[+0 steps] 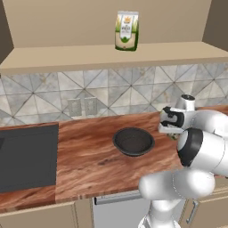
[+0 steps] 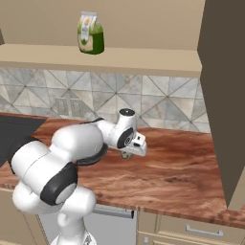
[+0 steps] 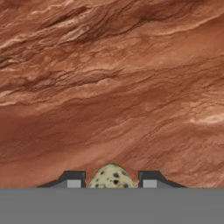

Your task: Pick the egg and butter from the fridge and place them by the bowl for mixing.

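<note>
Hand view is showing the gripper clamping a speckled egg between its two dark fingertips, pointing down over bare reddish wooden countertop. From the left base view, the black bowl is sitting on the countertop just left of the hand, with open wood around it and a dark cooktop farther left.

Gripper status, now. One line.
Gripper: closed on the speckled egg, held over the wooden counter.
</note>
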Controlling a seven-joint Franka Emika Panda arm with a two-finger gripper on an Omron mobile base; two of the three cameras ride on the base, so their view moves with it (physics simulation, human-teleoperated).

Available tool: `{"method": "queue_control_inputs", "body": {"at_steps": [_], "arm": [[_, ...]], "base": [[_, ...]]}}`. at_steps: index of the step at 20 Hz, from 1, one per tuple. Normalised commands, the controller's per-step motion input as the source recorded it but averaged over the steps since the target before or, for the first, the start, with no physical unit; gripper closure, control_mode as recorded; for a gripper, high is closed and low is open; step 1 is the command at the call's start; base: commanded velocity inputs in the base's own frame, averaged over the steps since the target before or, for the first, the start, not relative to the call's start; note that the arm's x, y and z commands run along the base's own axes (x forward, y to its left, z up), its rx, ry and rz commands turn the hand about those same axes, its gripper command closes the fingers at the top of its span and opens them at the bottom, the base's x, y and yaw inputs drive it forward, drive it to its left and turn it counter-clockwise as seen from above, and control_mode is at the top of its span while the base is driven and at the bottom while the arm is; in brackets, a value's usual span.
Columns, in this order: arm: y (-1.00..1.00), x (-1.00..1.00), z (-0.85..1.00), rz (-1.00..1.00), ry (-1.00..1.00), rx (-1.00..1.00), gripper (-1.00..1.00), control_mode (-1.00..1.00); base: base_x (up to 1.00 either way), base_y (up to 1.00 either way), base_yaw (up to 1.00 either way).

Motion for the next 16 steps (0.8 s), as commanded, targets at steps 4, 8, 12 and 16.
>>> {"method": "queue_control_inputs", "body": {"at_steps": [4, 8, 12, 16], "arm": [[0.0, 0.42, -0.49, 0.0, 0.0, 0.0, 1.0, -1.0], [0.0, 0.42, -0.32, 0.0, 0.0, 0.0, 1.0, -1.0], [0.0, 0.31, -0.14, 0.0, 0.0, 0.0, -1.0, -1.0], [0.0, 0.02, 0.0, 0.0, 0.0, 0.0, -1.0, -1.0]], "base": [[0.0, 0.0, 0.0], [0.0, 0.0, 0.0], [0.0, 0.0, 0.0], [0.0, 0.0, 0.0]]}}
